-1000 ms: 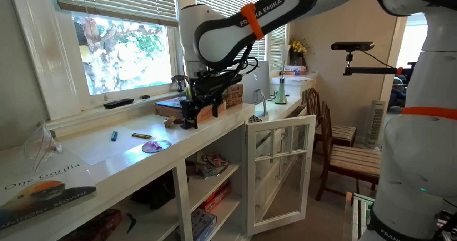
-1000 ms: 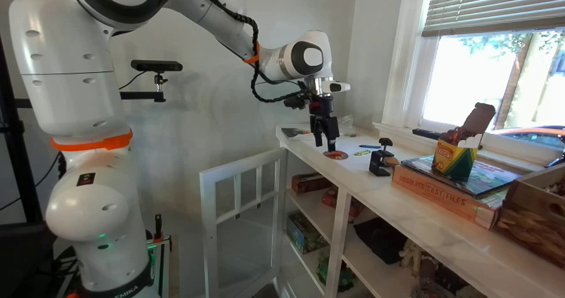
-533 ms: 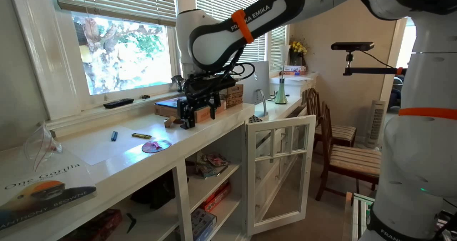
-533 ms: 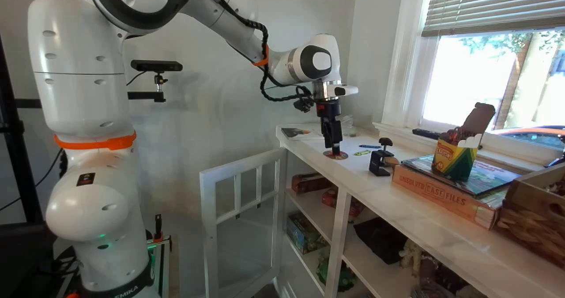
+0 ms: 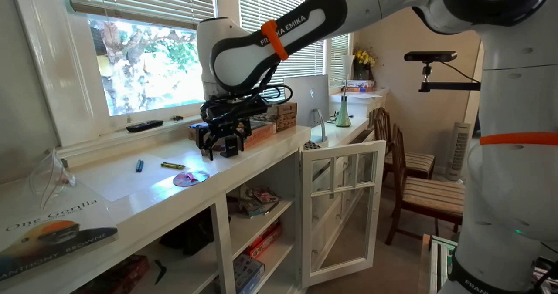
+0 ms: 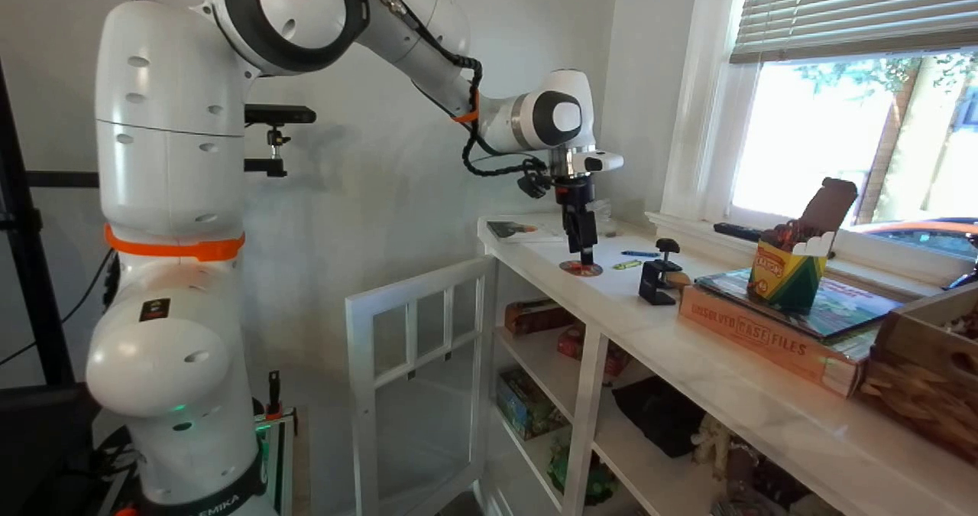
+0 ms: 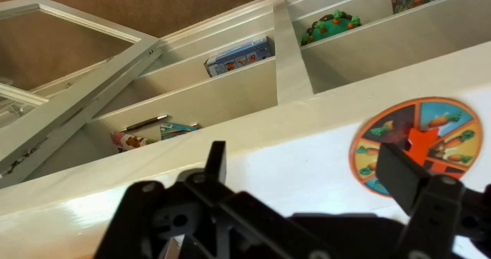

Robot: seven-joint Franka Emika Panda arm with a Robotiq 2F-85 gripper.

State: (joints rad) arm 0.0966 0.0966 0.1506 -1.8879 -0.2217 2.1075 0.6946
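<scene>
My gripper [image 7: 303,157] is open, with nothing between its fingers, above the white countertop [image 7: 276,174]. It also shows in both exterior views [image 5: 224,148] [image 6: 585,253]. A round spinner disc [image 7: 445,115] with carrot pictures and an orange pointer lies flat on the counter, partly hidden by one finger in the wrist view. The disc also shows in both exterior views [image 5: 190,179] [image 6: 573,270]. A yellow crayon [image 5: 172,166] and a blue crayon [image 5: 139,166] lie beyond it. A black clamp [image 6: 654,283] stands on the counter, behind the gripper in an exterior view [image 5: 231,149].
A crayon box [image 6: 788,271] stands on stacked game boxes [image 6: 764,340], beside a wooden crate [image 6: 917,378]. A book [image 5: 56,237] and plastic bag [image 5: 52,178] lie at the counter's end. Shelves below hold boxes [image 7: 241,57]. A glazed cabinet door [image 5: 342,207] stands open.
My gripper has moved left in an exterior view, slightly right in the opposite one, and has turned about its vertical axis. The disc, crayons and clamp have not moved.
</scene>
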